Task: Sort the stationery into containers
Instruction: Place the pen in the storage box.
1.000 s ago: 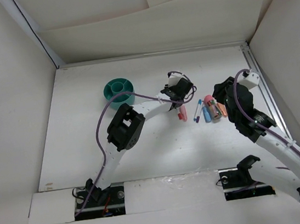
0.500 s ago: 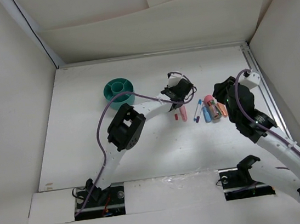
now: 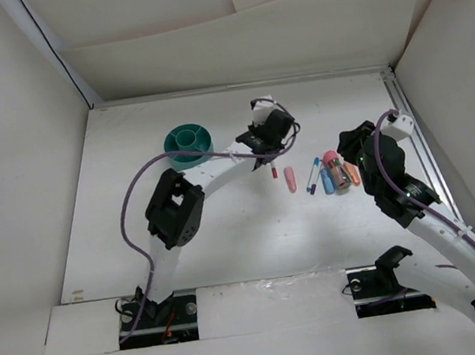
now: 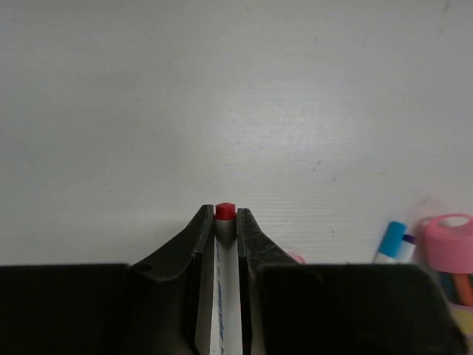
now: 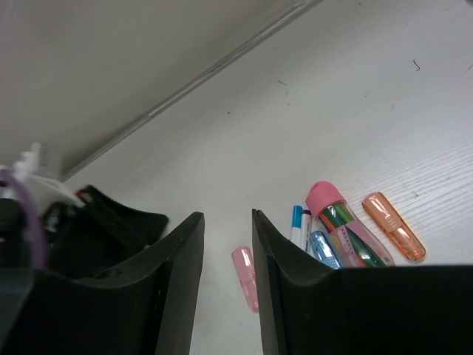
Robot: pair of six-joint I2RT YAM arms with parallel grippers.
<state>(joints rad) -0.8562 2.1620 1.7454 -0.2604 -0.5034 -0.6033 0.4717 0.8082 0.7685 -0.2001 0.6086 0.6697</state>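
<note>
At the left rear of the table [image 3: 141, 243], 1 round teal organiser bowl [image 3: 187, 142] stands upright, its inner dividers and central cup visible from above. No stationery can be made out inside it.

To the right of the bowl, the left gripper [image 4: 225, 216] is clenched on a thin white pen [image 4: 224, 296]. The pen's red tip [image 4: 225, 210] protrudes just past the 2 fingertips. Whether the tip touches the table cannot be told.

Just right of the held pen, a short pink stick [image 3: 290, 179] lies flat and apart from it. Further right lies a tight cluster: white pens with blue tips [image 3: 314, 176], a blue stick [image 3: 326, 181], a clear tube with a pink cap [image 3: 334, 167] and an orange stick [image 3: 352, 173]. The blue stick lies against the tube; the orange stick lies just beside it.

Above the right side of this cluster, the right gripper [image 5: 225, 222] hangs with its 2 fingers parted and nothing between them.
</note>
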